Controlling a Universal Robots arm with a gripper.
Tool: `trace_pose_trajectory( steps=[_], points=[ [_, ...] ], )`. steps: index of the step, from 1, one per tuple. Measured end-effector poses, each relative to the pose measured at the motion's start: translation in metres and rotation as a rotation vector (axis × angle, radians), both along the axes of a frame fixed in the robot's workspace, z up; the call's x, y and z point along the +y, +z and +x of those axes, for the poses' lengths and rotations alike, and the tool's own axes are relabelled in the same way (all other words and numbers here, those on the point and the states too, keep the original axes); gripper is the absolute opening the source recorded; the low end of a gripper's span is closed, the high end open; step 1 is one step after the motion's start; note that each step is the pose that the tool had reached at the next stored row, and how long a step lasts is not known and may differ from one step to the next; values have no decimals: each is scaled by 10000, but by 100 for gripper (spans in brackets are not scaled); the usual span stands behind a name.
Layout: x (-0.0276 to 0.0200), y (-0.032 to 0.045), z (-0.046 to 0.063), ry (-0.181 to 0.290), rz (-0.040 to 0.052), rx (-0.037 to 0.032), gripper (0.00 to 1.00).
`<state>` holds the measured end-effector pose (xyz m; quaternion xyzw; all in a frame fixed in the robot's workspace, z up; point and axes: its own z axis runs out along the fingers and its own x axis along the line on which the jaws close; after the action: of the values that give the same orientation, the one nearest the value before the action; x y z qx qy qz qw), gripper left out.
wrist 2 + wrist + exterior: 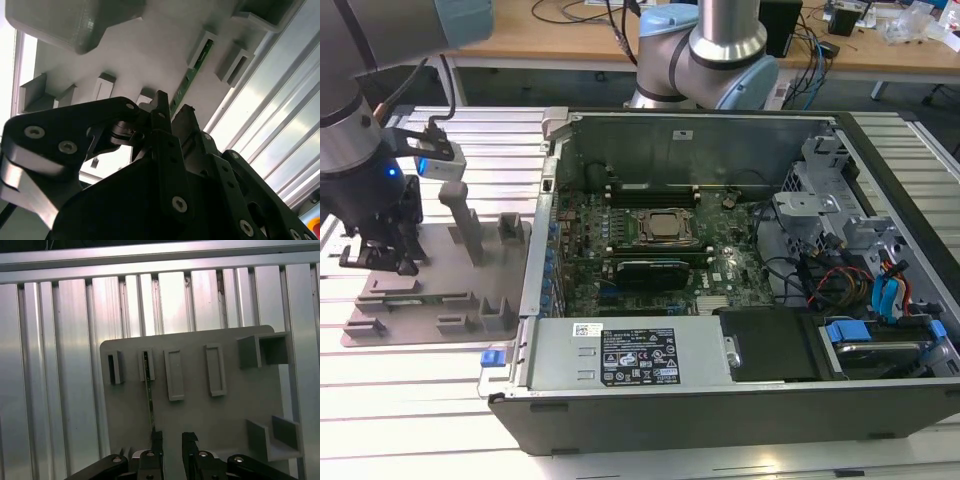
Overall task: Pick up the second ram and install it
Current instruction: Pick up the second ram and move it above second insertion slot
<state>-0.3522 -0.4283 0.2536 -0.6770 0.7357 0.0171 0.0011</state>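
The second ram (148, 390) is a thin green-grey stick standing on edge in a slot of the grey plastic tray (230, 405). In the second wrist view the ram (191, 75) runs down toward the fingertips. My gripper (172, 442) hangs low over the tray with its jaws apart, and the near end of the stick lies right by one black finger (157, 440). I cannot tell whether the finger touches it. In the exterior view the gripper (390, 255) sits over the tray (450, 290) at the exterior view's left. The second wrist view has the gripper (173, 111) open just above the stick.
An open computer case (720, 380) lies to the exterior view's right of the tray, with the motherboard (650, 240), CPU socket (665, 227) and long black slots (650, 188) inside. Upright pegs (470, 225) rise from the tray. Everything rests on a ribbed aluminium table (60, 365).
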Motion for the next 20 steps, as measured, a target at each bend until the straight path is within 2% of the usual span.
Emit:
trace_pose_trajectory(
  steps=[5,9,10,11,12,13,15,18,20],
  points=[
    [-11,-91,0,8,-1,1,30],
    [-52,-121,-3,369,-18,1,30],
    [-75,-131,-6,404,-18,5,30],
    [-129,-155,-8,447,-18,17,30],
    [-176,-191,-15,463,-16,22,30],
    [-185,-236,-27,462,-16,22,30],
    [-184,-356,-112,462,-16,20,30],
    [-185,-473,-116,465,-17,23,30],
    [-185,-518,-116,465,-17,22,30]
  ],
)
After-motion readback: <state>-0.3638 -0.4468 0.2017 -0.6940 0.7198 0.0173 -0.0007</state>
